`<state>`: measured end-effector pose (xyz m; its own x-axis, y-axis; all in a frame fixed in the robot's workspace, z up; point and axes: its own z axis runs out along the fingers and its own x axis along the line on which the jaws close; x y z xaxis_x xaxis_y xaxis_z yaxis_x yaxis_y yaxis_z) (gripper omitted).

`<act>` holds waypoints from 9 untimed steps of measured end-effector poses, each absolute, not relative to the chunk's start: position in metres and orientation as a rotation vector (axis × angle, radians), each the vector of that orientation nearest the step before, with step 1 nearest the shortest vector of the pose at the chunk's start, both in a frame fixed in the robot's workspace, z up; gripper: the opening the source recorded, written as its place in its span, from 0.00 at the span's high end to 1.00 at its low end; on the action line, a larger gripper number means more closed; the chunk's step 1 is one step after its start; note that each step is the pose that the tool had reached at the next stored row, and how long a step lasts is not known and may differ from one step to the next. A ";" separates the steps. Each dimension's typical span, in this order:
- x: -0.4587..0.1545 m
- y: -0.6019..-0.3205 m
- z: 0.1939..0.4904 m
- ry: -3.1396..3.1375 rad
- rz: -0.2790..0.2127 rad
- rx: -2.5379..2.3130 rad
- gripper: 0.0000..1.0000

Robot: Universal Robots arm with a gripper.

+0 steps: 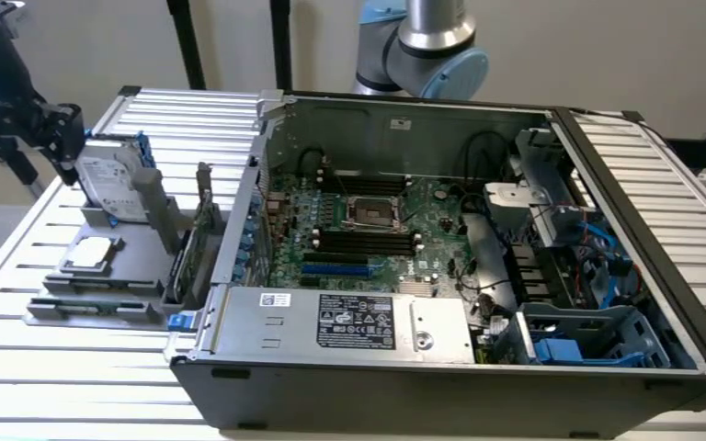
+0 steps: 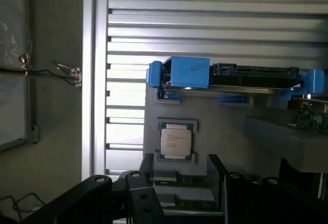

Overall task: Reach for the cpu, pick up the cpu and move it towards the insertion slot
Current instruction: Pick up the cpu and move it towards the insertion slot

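Observation:
The cpu [image 1: 92,254], a small square chip with a silver top, lies flat in a grey holder on the slatted table, at the exterior view's left beside the open computer case. In the wrist view the cpu [image 2: 176,141] sits in its grey seat just beyond my dark fingertips. My gripper [image 1: 44,129] hangs above and behind the holder, apart from the chip. In the wrist view the gripper [image 2: 179,196] is open with nothing between its fingers. The insertion slot [image 1: 375,213], a square socket with a metal frame, sits on the motherboard inside the case.
A silver hard drive with blue rails [image 1: 114,184] stands upright in the holder just behind the cpu; it is the hard drive [image 2: 230,75] in the wrist view. The case wall [image 1: 249,211] rises between holder and motherboard. Cables and a power supply [image 1: 341,322] crowd the case.

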<state>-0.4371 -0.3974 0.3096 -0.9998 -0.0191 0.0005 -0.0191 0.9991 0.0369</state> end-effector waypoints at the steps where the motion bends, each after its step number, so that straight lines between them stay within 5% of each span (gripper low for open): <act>1: -0.437 -0.398 0.308 -3.140 -0.058 0.030 0.46; 9: -0.437 -0.400 0.293 -3.140 -0.058 0.030 0.38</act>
<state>-0.4371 -0.4000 0.2931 -0.9998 -0.0191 0.0005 -0.0191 0.9991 0.0369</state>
